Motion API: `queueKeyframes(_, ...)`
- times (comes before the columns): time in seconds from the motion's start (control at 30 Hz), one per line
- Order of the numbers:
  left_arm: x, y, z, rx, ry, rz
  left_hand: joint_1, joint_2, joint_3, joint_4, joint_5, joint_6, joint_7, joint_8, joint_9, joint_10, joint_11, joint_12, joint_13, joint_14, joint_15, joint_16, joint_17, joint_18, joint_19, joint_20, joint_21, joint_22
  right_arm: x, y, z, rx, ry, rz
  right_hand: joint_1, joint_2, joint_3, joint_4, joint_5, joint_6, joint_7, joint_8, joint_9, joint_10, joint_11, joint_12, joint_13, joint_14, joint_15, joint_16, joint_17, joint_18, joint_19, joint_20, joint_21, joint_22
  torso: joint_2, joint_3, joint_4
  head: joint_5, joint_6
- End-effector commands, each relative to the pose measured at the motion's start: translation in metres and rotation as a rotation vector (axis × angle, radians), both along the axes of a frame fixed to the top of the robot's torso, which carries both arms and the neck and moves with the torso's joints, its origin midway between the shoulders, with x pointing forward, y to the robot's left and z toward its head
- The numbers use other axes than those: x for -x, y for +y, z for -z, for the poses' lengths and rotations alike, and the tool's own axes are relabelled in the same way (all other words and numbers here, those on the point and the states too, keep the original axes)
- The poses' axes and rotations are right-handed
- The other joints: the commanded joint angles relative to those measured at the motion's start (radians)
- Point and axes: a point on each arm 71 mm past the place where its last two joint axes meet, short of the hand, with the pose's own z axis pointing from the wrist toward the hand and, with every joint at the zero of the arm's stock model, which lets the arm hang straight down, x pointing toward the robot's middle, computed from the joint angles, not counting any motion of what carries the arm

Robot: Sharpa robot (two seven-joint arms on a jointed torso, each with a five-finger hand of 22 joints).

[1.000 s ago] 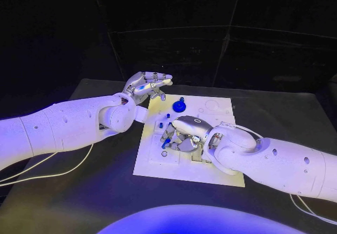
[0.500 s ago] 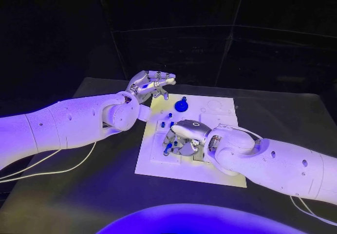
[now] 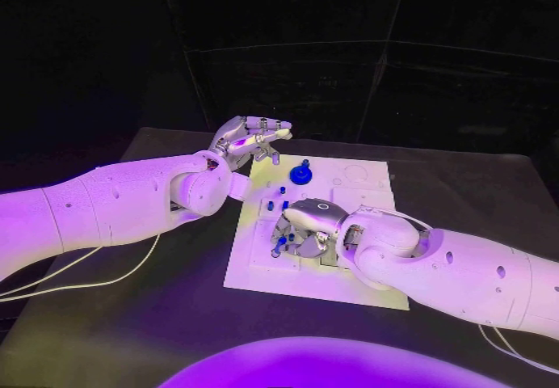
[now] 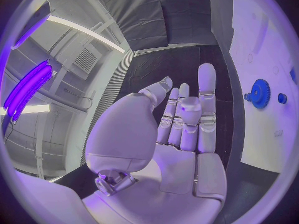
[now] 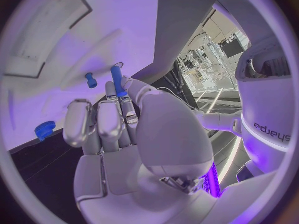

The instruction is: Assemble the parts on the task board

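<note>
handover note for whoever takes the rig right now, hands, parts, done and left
Left hand: raised off the far left corner of the board, fingers partly curled, holding nothing.
Right hand: down over the middle of the board, pinching a blue peg at its fingertips.
Parts: blue gear at the far edge of the board; small blue pegs stand near the board's left side, between gear and right hand.
Done: cannot tell which parts are seated.
Left: place the held peg, then the rest.
</note>
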Motion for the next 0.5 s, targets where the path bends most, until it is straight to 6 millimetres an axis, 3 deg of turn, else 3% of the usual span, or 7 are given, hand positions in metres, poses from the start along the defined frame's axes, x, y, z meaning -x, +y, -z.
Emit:
queueKeyframes(0.03,-0.0002,-0.0008,-0.0014,0.008,-0.004,0.006,0.001,0.008,-0.006,0.000,0.004,-0.005,0.000,-0.003,-0.002,-0.005,0.000,0.006,0.001,-0.005,-0.001,-0.003,-0.001,0.020,-0.006,0.003,-0.005,-0.002,-0.0003,0.0008,0.0021,0.024,-0.014,0.012,0.003,0.010,0.005,0.000,0.005,-0.001,0.006,-0.003,-0.001,0.043,-0.036,0.003,0.001,0.024,-0.002,0.004,0.000,-0.007,-0.002,0.003,0.002,0.000,0.000,-0.0002,0.0010,0.000,-0.001)
queueKeyframes(0.5,-0.0004,-0.0005,-0.0013,0.009,-0.003,0.008,0.001,0.008,-0.006,0.000,0.004,-0.005,0.000,-0.003,-0.002,-0.005,0.000,0.006,0.001,-0.005,-0.001,-0.003,-0.001,0.020,-0.006,0.003,-0.005,-0.002,0.0031,0.0049,0.0041,0.023,-0.009,-0.001,0.002,0.010,0.005,0.000,0.006,-0.001,0.006,-0.003,-0.001,0.044,-0.037,0.003,0.001,0.024,-0.002,0.004,-0.001,-0.007,-0.002,0.003,0.002,-0.001,0.000,0.0001,0.0005,0.003,-0.004)
